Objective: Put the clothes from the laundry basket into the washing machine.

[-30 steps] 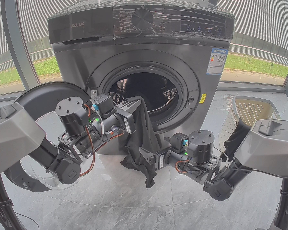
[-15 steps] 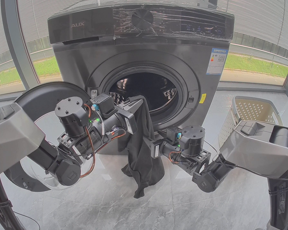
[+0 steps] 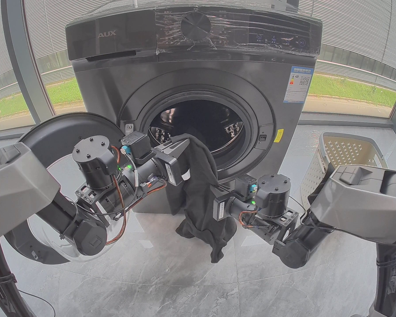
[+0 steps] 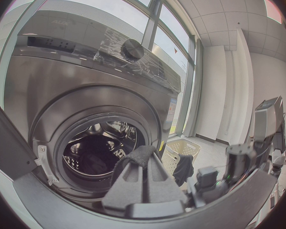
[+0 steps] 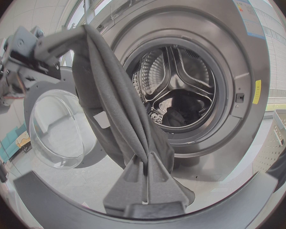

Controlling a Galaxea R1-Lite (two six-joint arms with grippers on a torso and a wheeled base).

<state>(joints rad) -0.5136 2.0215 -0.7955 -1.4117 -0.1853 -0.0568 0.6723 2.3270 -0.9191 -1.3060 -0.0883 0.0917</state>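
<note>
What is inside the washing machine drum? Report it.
A dark garment lies at the bottom of the drum. The hanging black cloth covers part of the opening, so anything behind it is hidden.

From the head we are looking forward and down at the washing machine (image 3: pixel 268 89). From both wrists we are facing its drum (image 5: pixel 178 80) at close range; all views are sharing the dark garment (image 3: pixel 200 186).
</note>
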